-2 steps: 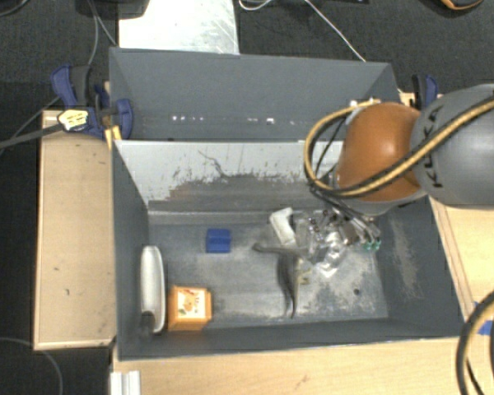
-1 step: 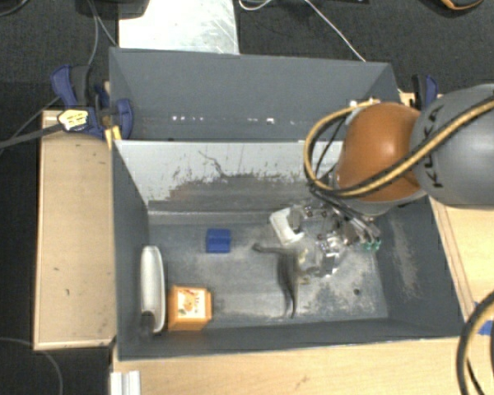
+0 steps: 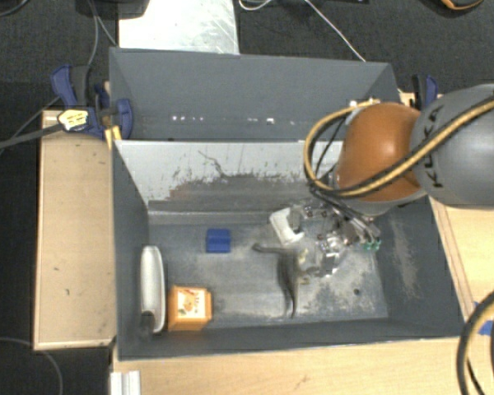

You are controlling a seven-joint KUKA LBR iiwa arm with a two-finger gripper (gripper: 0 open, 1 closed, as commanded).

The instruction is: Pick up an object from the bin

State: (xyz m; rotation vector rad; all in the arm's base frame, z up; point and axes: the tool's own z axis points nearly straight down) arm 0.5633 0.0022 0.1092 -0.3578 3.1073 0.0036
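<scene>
My gripper (image 3: 319,257) hangs low over the right half of the bin floor, under the orange wrist cover. A dark, slim, bent thing (image 3: 287,290) lies just left of and below it, running toward the front wall; whether they touch I cannot tell. A small white piece (image 3: 283,225) sits at the gripper's upper left edge, and I cannot tell if it is loose. Further left a small blue block (image 3: 218,240) rests on the floor, well apart from the gripper.
An orange box (image 3: 188,307) stands near the front left corner. Beside it a long white rounded thing (image 3: 151,286) lies along the left wall. The arm and its cables cover the bin's right rear part.
</scene>
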